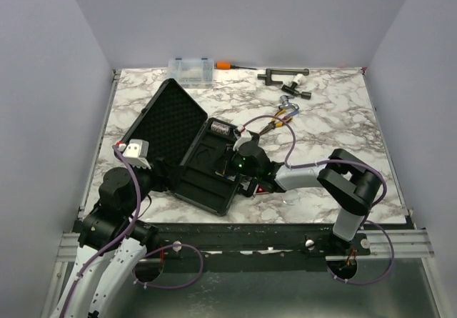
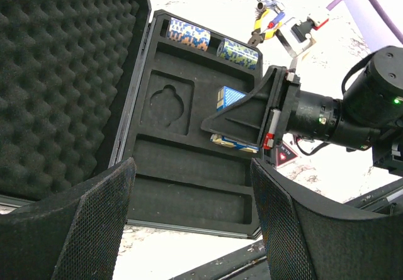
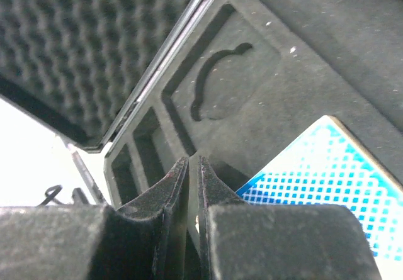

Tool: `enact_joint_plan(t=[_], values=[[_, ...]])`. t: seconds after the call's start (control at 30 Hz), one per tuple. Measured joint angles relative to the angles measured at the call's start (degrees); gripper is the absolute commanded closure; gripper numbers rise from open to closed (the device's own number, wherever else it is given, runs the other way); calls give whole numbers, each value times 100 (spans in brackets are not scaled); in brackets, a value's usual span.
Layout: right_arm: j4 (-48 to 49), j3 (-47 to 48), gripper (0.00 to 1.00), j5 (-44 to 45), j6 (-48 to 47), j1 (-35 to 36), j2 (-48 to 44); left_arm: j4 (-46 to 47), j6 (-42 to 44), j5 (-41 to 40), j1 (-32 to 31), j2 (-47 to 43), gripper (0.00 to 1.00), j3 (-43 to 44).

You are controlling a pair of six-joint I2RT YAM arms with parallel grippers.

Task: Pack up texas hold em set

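Note:
The black briefcase lies open, its foam-lined lid (image 1: 168, 121) raised to the left and its moulded tray (image 1: 207, 182) flat on the table. Two stacks of poker chips sit in the tray's far slots. My right gripper (image 1: 230, 164) is over the tray with its fingers together and nothing visible between them (image 3: 192, 160). It is right beside the blue-faced card deck (image 3: 334, 179), which lies tilted in a tray recess (image 2: 229, 97). A red-black triangle (image 2: 286, 156) lies on the table by the tray's right edge. My left gripper (image 2: 192, 163) is open and empty, high above the tray's left edge.
A clear plastic compartment box (image 1: 191, 70), an orange-handled screwdriver (image 1: 232, 66) and a black tool (image 1: 282, 75) lie along the back edge. Pliers (image 1: 284, 109) lie right of the case. The metal rail (image 1: 285, 236) runs along the near edge.

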Motion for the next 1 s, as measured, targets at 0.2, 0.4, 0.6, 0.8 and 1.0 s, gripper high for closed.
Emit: enact_joint_plan(t=[0.2, 0.4, 0.6, 0.8, 1.0], values=[[1491, -634, 85, -846, -20, -186, 149, 0, 0, -2, 0, 81, 26, 0], [1853, -675, 83, -1427, -125, -393, 286, 0, 0, -2, 0, 170, 26, 0], [-214, -35, 76, -1202, -621, -391, -343, -2, 0, -15, 0, 166, 26, 0], [-1980, 855, 88, -654, -927, -393, -1163, -2, 2, -35, 0, 125, 26, 0], [-2892, 1060, 99, -109, -1027, -409, -1532, -2, 0, -37, 0, 125, 26, 0]])
